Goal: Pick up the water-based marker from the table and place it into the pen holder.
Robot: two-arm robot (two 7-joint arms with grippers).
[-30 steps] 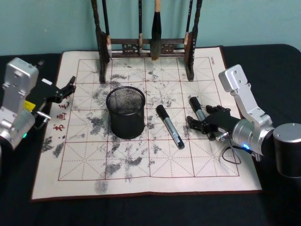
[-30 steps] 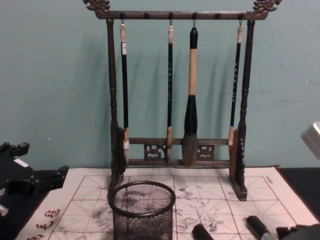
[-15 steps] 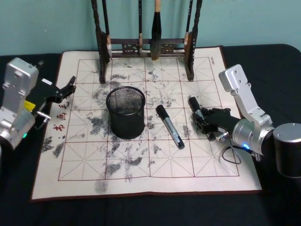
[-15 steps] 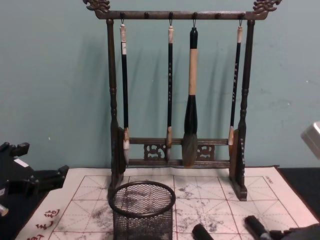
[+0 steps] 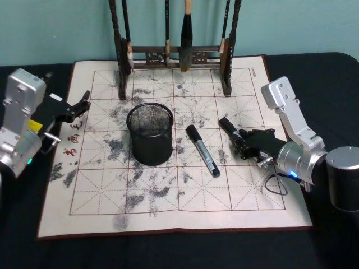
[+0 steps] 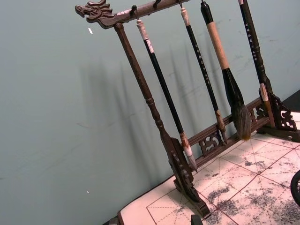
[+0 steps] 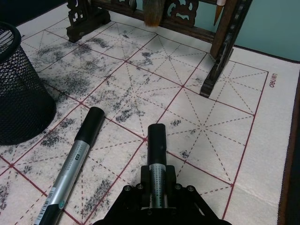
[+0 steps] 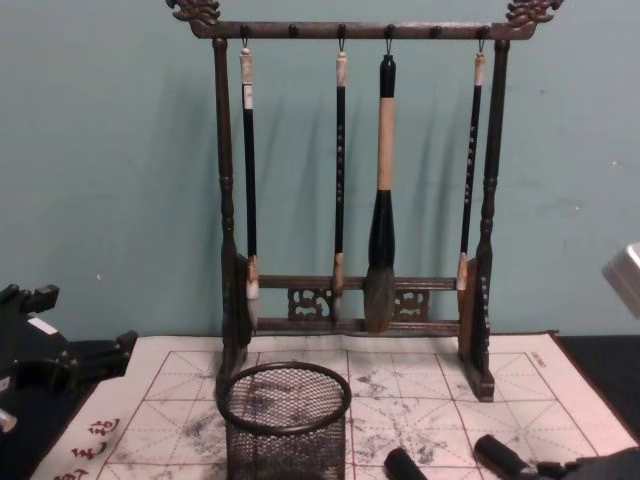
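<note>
— So, where is the marker?

— I have the water-based marker pinched in the right gripper. The fingers are clamped on its grey barrel and the black cap sticks out ahead of them. It sits over the felt mat, right of the pen holder and well apart from it. I can't tell whether it is clear of the mat.

— What changed since 1 second ago?

— Back then the fingers stood spread around it. Now they are closed, and the cap has swung a little toward the holder. The 2nd marker lies where it was, between the 2.

— Any writing?

— A printed word at the mat's right edge starts "deli". Red Chinese characters run along the left edge, near my parked left gripper. I can't read the barrel print.
</note>
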